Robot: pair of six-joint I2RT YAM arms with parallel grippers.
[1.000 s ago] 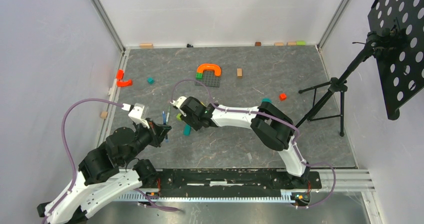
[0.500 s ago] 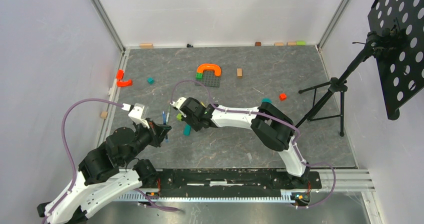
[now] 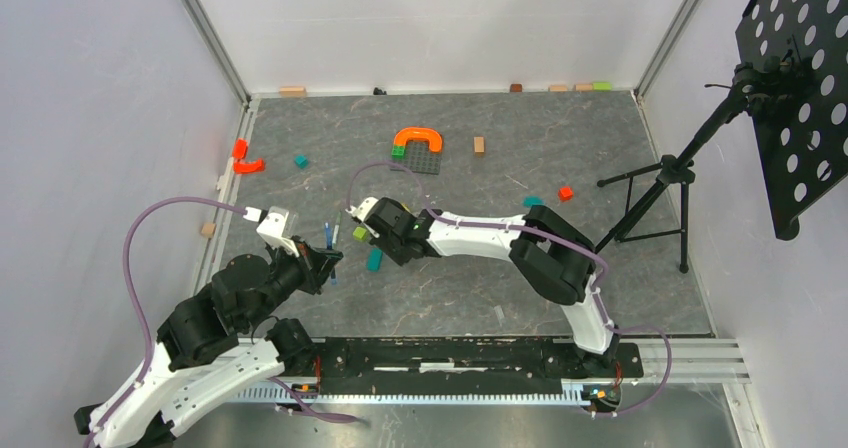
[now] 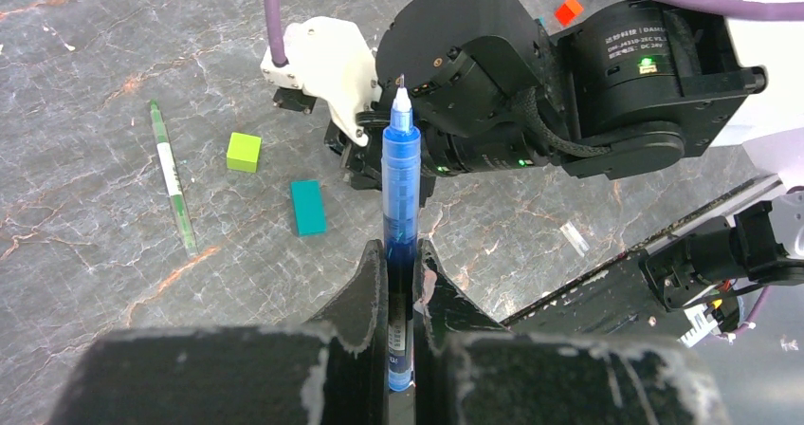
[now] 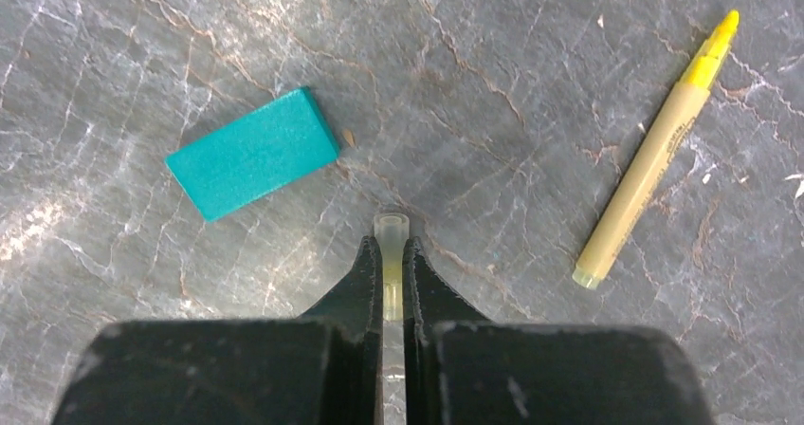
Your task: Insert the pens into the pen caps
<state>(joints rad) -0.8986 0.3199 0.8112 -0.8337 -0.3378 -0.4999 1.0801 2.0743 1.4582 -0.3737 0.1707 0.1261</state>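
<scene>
My left gripper [image 4: 400, 254] is shut on the blue pen [image 4: 399, 188], which sticks out forward with its bare tip toward the right arm's wrist [image 4: 474, 74]. My right gripper [image 5: 390, 249] is low over the table, shut on a pale, see-through yellowish pen cap [image 5: 391, 226] whose open end pokes out past the fingertips. The tan-yellow pen [image 5: 654, 159] lies on the table to the right of it, uncapped. The pale green pen [image 4: 173, 178] lies flat further left. In the top view the blue pen [image 3: 328, 236] is held just left of the right wrist.
A teal block [image 5: 252, 152] lies just left of my right gripper, and a lime cube [image 4: 244, 151] sits near it. Further back are a grey baseplate with an orange arch [image 3: 418, 140], orange pieces [image 3: 245, 160], a red block [image 3: 565, 193] and a tripod [image 3: 660, 193].
My right gripper has closed onto the pen cap, and its arm has shifted slightly to the right. The left arm with the blue pen has stayed put.
</scene>
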